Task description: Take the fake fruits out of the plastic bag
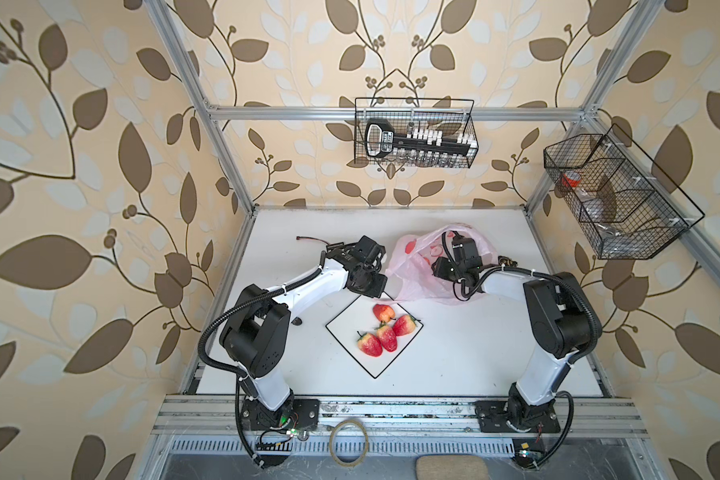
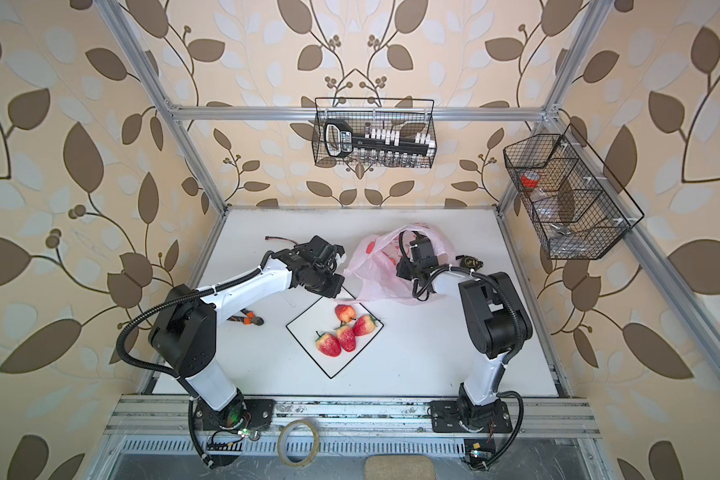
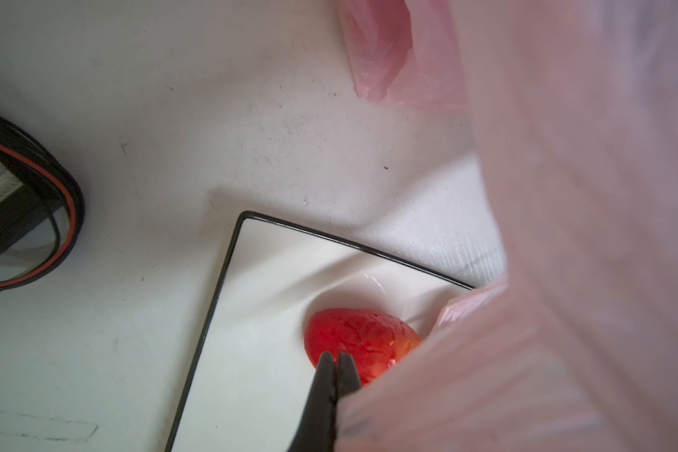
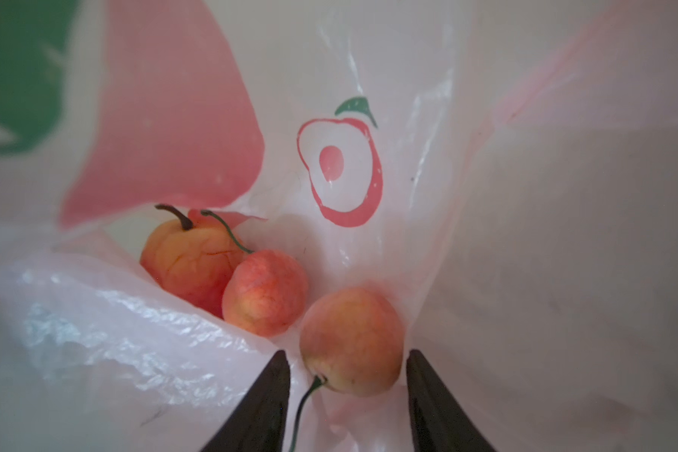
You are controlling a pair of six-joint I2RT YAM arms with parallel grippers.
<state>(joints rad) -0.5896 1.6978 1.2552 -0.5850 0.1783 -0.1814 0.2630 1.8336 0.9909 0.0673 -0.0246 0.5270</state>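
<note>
Fake fruit (image 4: 351,340) between spread right fingers (image 4: 435,403)

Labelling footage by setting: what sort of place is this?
Probably a lab robot cell: aluminium frame backed by leaf wallpaper, left arm and right arm bolted to a rail, wire basket of tools.

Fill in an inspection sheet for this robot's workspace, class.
Surface: white table, faintly scuffed.
Job's things: four fake fruits on the plate; three more inside the plastic bag.
Clutter: pliers beside the left arm; tape ring on the front rail.
Grippers: left claw shut, apparently pinching the bag's edge; right claw open around one fruit inside the bag.
Cables: loose red-black lead; hoses along both arms.
Surroundings: two wire baskets; leaf wallpaper.
</note>
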